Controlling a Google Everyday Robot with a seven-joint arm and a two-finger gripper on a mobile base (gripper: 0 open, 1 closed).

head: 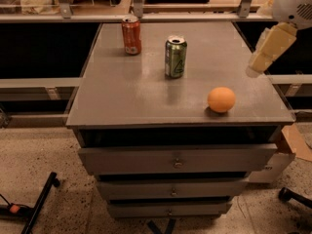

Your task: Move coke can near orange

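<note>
one coke can (131, 34), one green can (175, 56) and one orange (221, 99) stand apart on the grey worktop (122, 96); the tool (263, 53) hangs above its right edge, open and empty.

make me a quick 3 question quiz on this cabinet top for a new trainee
1. True or false: the coke can touches the orange.
2. Which thing stands roughly between those two? A) a green can B) a bottle C) a bowl
3. Fill in: in the camera view, the gripper hangs in the air above the cabinet top's ____ edge.

Key
1. False: the coke can is at the far corner and the orange is near the front, well apart.
2. A
3. right
</note>
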